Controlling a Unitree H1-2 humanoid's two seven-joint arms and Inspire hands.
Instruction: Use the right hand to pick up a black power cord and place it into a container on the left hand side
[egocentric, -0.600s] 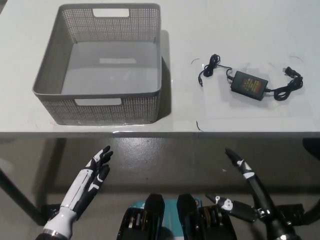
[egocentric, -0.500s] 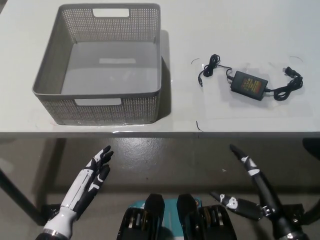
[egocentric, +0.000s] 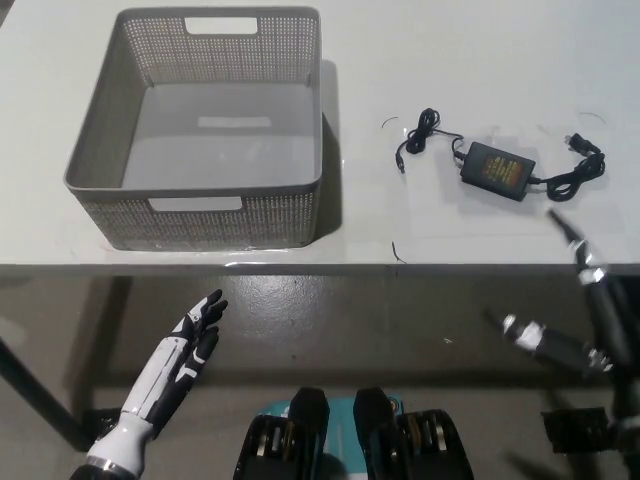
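Near the table (egocentric: 520, 240) edge, right hand (egocentric: 580, 310) fingers spread, short of the power cord (egocentric: 497, 167).

Basket (egocentric: 100, 160) on table (egocentric: 480, 50), left side. Power adapter w/ cord (egocentric: 497, 166) on table well right of it. Left hand below table's front edge, lower left; right hand (egocentric: 585, 310) at right, fingertips up past the edge.

White table (egocentric: 480, 60) (faint marks on top); grey floor (egocentric: 330, 310) below.
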